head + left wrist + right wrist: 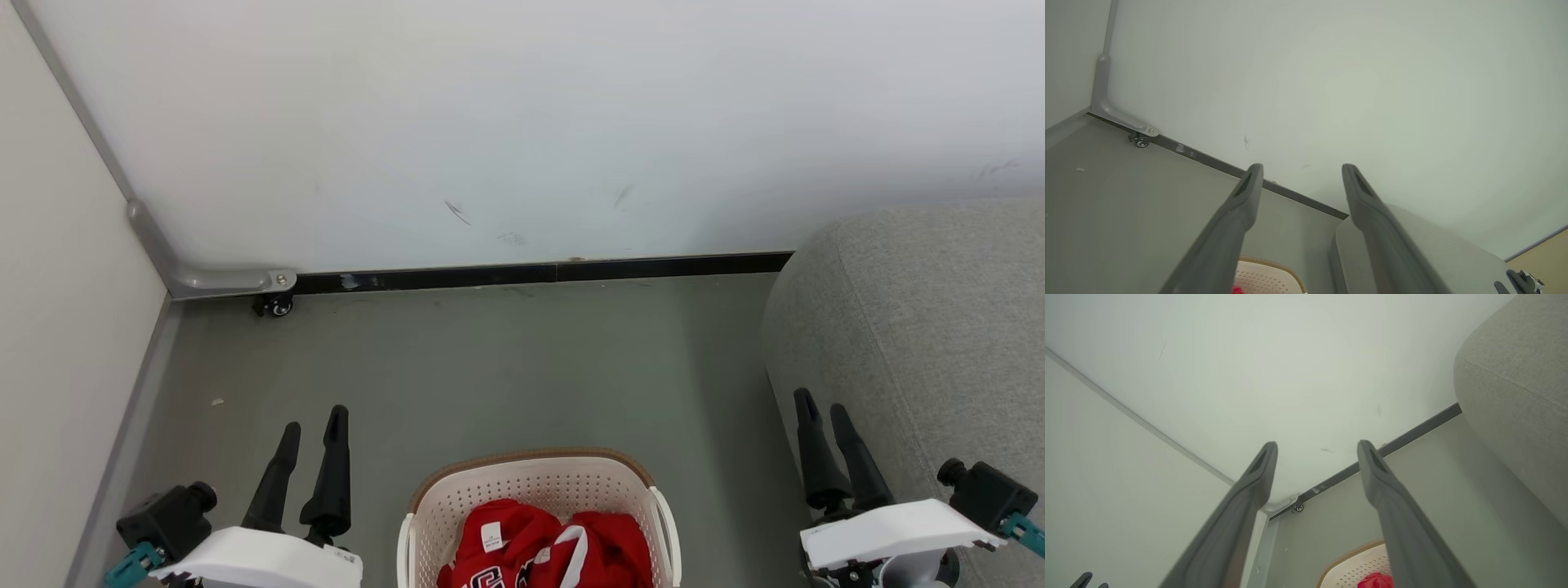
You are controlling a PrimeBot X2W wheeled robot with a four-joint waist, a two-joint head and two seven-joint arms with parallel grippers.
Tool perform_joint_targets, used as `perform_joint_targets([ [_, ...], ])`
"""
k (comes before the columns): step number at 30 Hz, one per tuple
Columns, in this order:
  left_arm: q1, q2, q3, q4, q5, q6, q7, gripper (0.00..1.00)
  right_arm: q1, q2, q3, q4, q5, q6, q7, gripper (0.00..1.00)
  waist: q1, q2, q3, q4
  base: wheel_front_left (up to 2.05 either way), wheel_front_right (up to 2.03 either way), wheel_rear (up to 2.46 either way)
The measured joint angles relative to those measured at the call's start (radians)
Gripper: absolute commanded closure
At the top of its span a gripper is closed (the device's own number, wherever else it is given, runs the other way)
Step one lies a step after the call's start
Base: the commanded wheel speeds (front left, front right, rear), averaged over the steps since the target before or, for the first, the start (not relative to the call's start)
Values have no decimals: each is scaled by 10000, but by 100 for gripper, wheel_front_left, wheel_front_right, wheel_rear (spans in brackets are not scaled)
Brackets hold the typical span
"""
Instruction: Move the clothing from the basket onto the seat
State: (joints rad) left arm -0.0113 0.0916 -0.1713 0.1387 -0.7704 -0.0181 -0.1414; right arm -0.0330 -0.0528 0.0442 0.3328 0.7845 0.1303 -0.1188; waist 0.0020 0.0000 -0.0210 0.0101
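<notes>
We judge the clothing (506, 539) soft and light; we'd pinch a raised fold. Left end effector (315, 418) and right end effector (821, 402) gape wide, empty.

The basket (535, 483) is cream-white, dotted with rows of small holes, and has a brown rim. The clothing (510, 531) is red with white stripes, a white tag and black-and-white lettering. The seat (922, 327) is flecked grey fabric. The floor (490, 367) is dull grey-green, the wall (522, 122) white with faint dark scuffs, and the skirting strip (571, 269) black. The left gripper (314, 420) and right gripper (820, 400) have black fingers on white housings.
</notes>
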Motion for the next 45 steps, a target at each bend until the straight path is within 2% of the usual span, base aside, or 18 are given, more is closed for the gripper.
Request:
perform_joint_targets([
  [11,20,125,-424,-219,2383,439,-360,0,-129,4,52,242,-2138,2,-144,0,-10,0,-16,12,0,0,0],
  [27,123,48,-874,-171,4800,901,-809,0,-151,31,251,328,-4876,2,-268,0,-13,0,-109,33,0,0,0],
  [36,308,17,-1047,8,5852,1074,-1070,0,-317,31,339,359,-6103,2,-385,0,-14,1,-161,19,0,0,0],
  [45,308,-44,-1011,222,5912,1152,-1070,0,-332,35,295,359,-6174,2,-384,0,-14,0,-162,-27,0,0,0],
])
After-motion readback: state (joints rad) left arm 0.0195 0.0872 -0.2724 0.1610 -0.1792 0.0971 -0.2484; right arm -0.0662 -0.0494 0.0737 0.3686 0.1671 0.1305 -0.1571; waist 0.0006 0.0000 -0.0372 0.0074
